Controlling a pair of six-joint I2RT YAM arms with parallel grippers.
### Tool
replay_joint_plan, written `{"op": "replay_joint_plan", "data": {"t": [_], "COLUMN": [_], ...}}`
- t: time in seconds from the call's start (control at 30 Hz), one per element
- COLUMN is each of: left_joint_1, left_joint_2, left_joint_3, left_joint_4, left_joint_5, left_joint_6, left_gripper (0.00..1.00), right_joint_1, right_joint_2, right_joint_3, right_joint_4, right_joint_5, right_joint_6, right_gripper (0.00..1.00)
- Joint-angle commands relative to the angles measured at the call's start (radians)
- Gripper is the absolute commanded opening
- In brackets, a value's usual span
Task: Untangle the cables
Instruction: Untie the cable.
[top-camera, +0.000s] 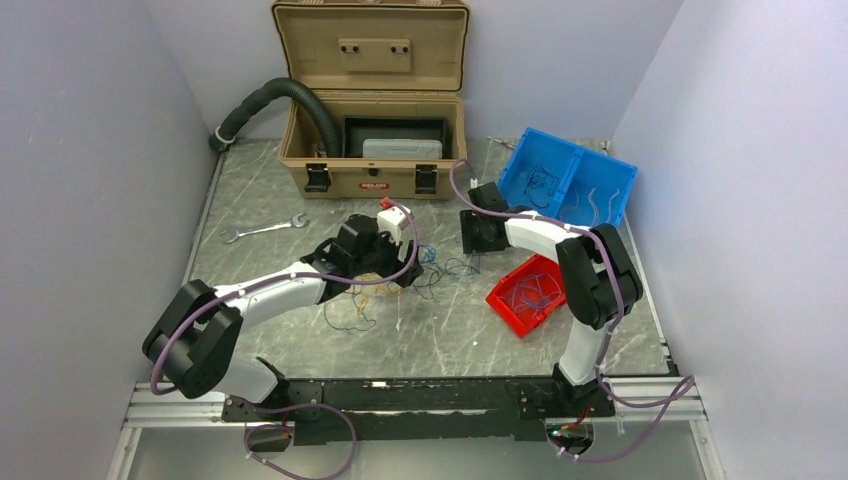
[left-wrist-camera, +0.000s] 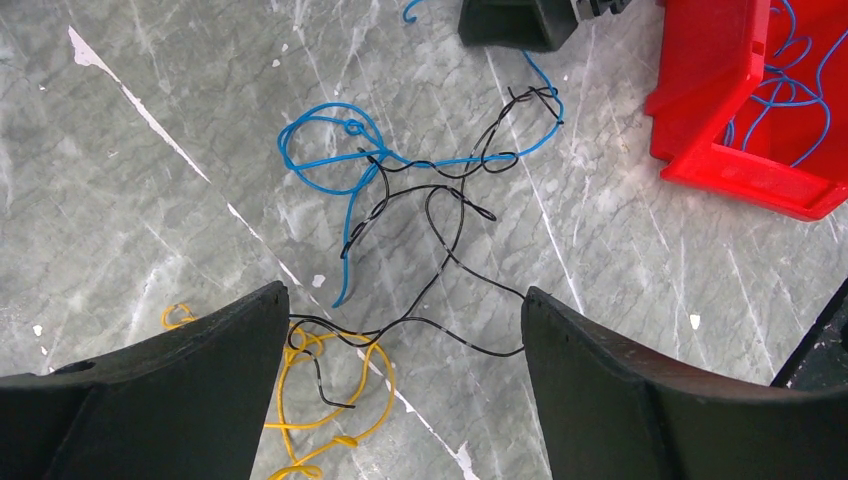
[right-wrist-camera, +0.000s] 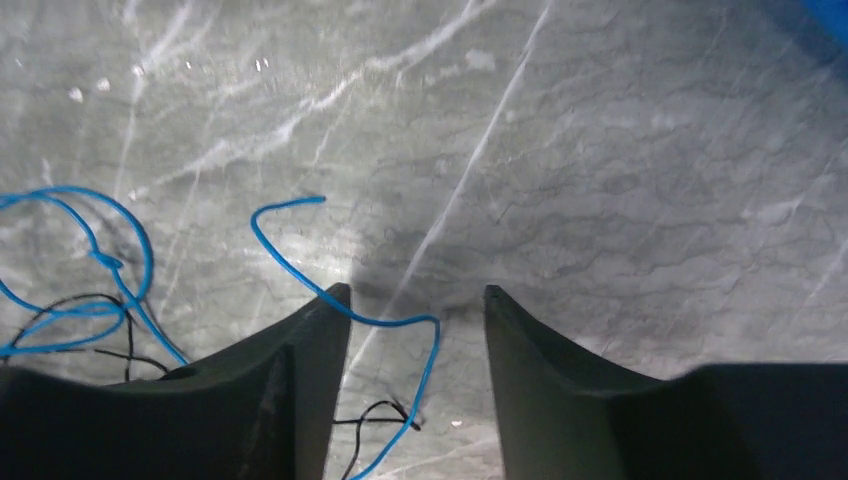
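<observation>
The cables (top-camera: 400, 285) lie in a loose tangle of thin blue, black and yellow wires on the marble table between the two arms. My left gripper (left-wrist-camera: 405, 295) hangs open over them. A black wire (left-wrist-camera: 440, 240) runs across the gap between its fingers, and a yellow wire (left-wrist-camera: 340, 400) loops by the left finger. A blue wire (left-wrist-camera: 320, 150) curls farther out. My right gripper (right-wrist-camera: 416, 292) is low over the table with its jaws partly drawn in. A blue wire (right-wrist-camera: 285, 255) crosses its left fingertip and drops through the gap, apart from the right finger. A black wire end (right-wrist-camera: 375, 410) lies below it.
A red bin (top-camera: 525, 295) holding blue wires sits right of the tangle, under the right arm. A blue box (top-camera: 565, 175) stands at the back right and an open tan toolbox (top-camera: 372, 150) with a black hose (top-camera: 290, 95) at the back. A wrench (top-camera: 262, 230) lies to the left.
</observation>
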Motion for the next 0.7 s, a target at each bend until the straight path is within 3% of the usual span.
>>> {"op": "replay_joint_plan", "data": {"t": [0.0,0.07,0.1,0.13,0.17,0.47,0.67], "left_joint_1": [0.004,0.004,0.003,0.004,0.004,0.004,0.004], "left_joint_2": [-0.026,-0.030,-0.032,-0.033,-0.035,-0.067,-0.110], "left_joint_3": [0.000,-0.003,-0.004,-0.005,-0.006,-0.027,-0.067], "left_joint_4": [0.036,0.042,0.044,0.046,0.046,0.079,0.143], "left_joint_5": [0.006,0.013,0.015,0.017,0.016,0.060,0.110], "left_joint_6": [0.008,0.008,0.008,0.008,0.008,0.013,0.023], "left_gripper": [0.88,0.88,0.88,0.88,0.87,0.88,0.88], "right_joint_1": [-0.002,-0.002,0.000,0.002,0.004,0.042,0.045], "right_joint_2": [-0.004,-0.017,-0.029,-0.051,-0.074,-0.359,-0.500], "right_joint_3": [0.003,-0.004,-0.010,-0.015,-0.019,0.009,0.133], "right_joint_4": [0.094,0.107,0.114,0.121,0.125,0.119,0.061], "right_joint_5": [0.045,0.043,0.036,0.028,0.025,-0.035,-0.104], "right_joint_6": [-0.010,-0.015,-0.020,-0.026,-0.033,-0.133,-0.131], "right_gripper": [0.45,0.31,0.22,0.06,0.00,0.00,0.00]}}
